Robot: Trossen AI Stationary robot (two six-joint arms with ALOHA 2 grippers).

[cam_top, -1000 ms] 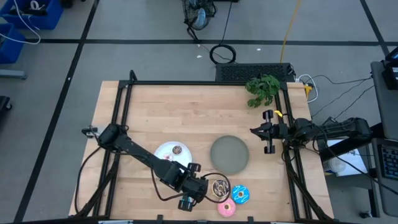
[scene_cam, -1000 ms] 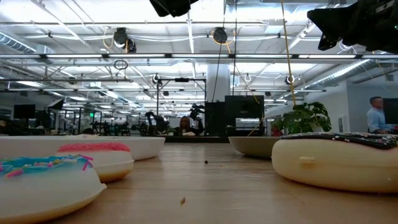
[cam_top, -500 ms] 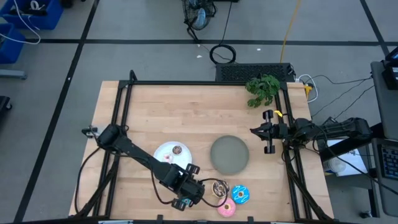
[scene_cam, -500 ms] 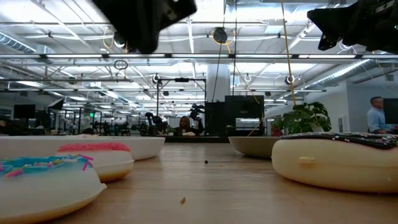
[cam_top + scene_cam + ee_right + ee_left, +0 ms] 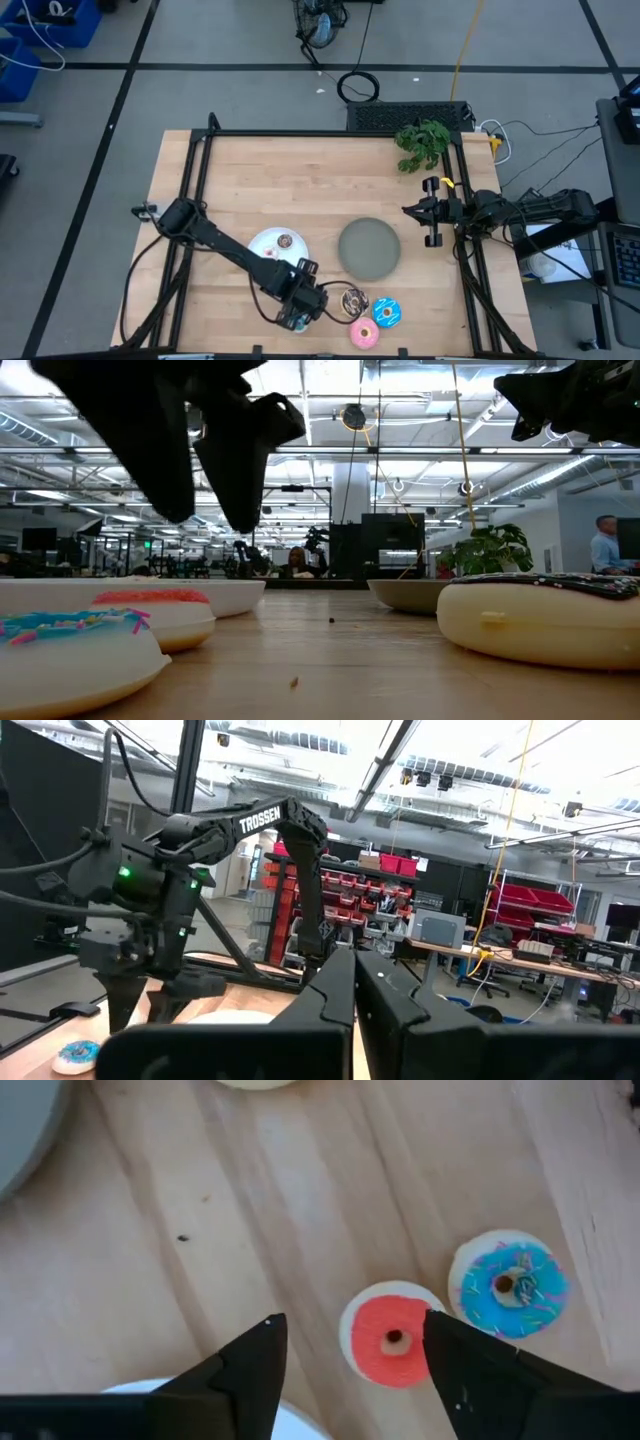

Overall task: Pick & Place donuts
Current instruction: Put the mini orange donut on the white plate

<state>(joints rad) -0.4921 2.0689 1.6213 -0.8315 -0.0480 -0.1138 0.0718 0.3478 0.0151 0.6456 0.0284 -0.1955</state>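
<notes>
My left gripper (image 5: 312, 303) hangs open over the table's near edge, pointing steeply down and touching nothing. In the left wrist view, a pink donut (image 5: 390, 1346) lies on the wood below the gap between the fingers (image 5: 350, 1370), with a blue sprinkled donut (image 5: 508, 1286) beside it. The dark sprinkled chocolate donut (image 5: 352, 300) lies flat just right of the gripper. A small donut (image 5: 287, 240) rests on the white plate (image 5: 262, 240). My right gripper (image 5: 430, 214) waits shut at the table's right edge.
A grey plate (image 5: 369, 248) sits mid-table, right of the white plate. A green plant (image 5: 423, 143) stands at the far right corner. Black frame rails (image 5: 190, 200) run along the table's left and right sides. Bare wood lies across the far half.
My left gripper has come down toward the table near the front edge, entering the low view from above, and has rolled a little. Its fingers have opened. The donuts and plates have not moved.
</notes>
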